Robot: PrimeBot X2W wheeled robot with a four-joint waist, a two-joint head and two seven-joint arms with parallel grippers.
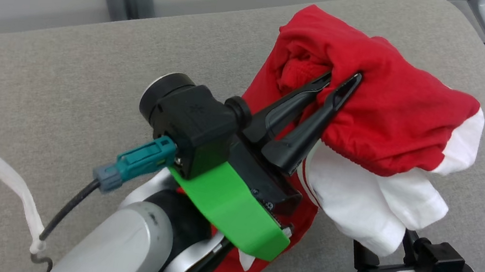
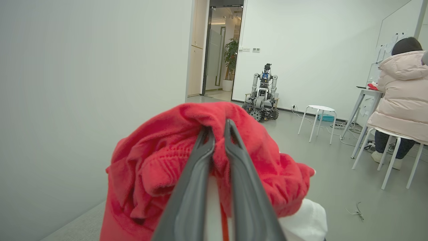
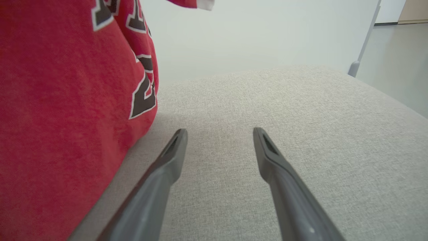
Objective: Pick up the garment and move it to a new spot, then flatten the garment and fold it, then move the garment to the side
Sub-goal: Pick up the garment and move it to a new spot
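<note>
red cloth w/ white parts: the garment is a crumpled sports-type top, mostly red. a white section hangs off its right and lower side, and thin red stripes run along one white edge. right wrist view shows black lettering outlined in white on the red cloth; too folded to read. the knit looks textured, ribbed in places in the left wrist view.

left gripper is clamped on a fold of red cloth near the top of the bunch, fingers almost together w/ the cloth pinched between them. the bunch sits over the right-centre of a grey fabric cushion. the rest drapes down, and a red tail runs back under the left arm toward the head view's bottom edge. lower red part meets the cushion in the right wrist view, prob. resting on it.

right gripper has its fingers wide apart, nothing between them, low over the cushion just beside the red cloth. in the head view the white cloth covers its fingers.
</note>
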